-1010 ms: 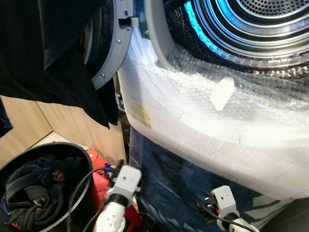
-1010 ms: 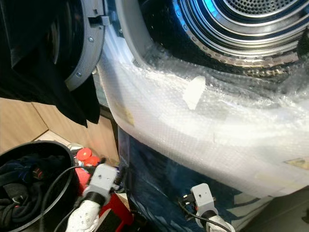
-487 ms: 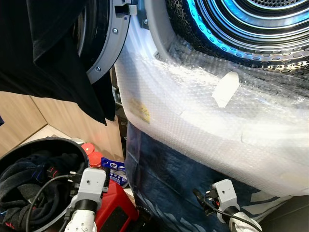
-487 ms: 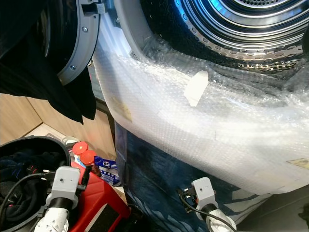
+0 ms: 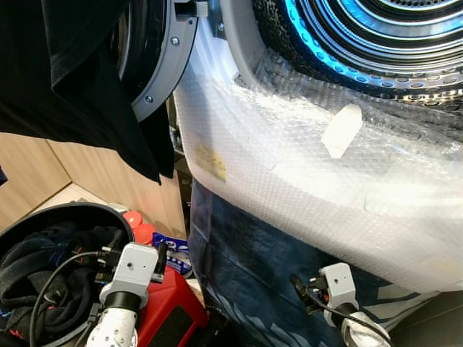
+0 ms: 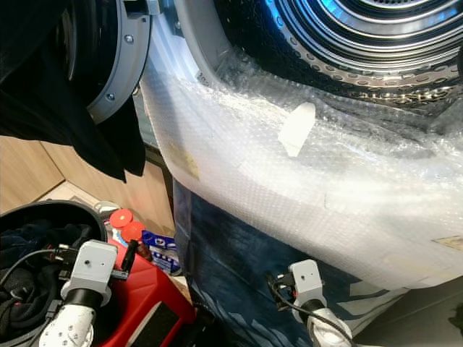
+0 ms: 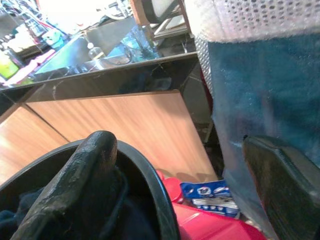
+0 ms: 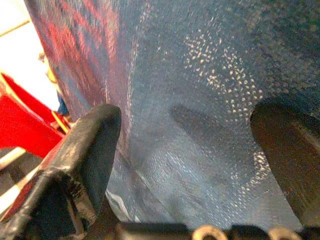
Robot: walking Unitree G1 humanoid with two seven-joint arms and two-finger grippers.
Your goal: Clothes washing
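Left gripper (image 7: 185,175): fingers spread, empty, over rim of black basket (image 5: 87,213) holding dark clothes (image 5: 43,271). Right gripper (image 8: 190,150): fingers apart, empty, near blue sheet (image 8: 200,75) below bubble-wrapped washer front (image 5: 304,181). Drum (image 5: 376,36) lit blue above.

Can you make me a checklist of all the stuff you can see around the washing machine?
Surface: floor pale, partly seen beside the basket.
Job's things: washing machine door open, drum lit blue; black basket holds dark clothes; dark cloth hangs over the door.
Clutter: red container, red caps, blue packet.
Hands: left hand open, above the basket rim; right hand open, close to the blue cover.
Cables: black wire at the left wrist.
Surroundings: bubble wrap over the machine front; wooden panel.
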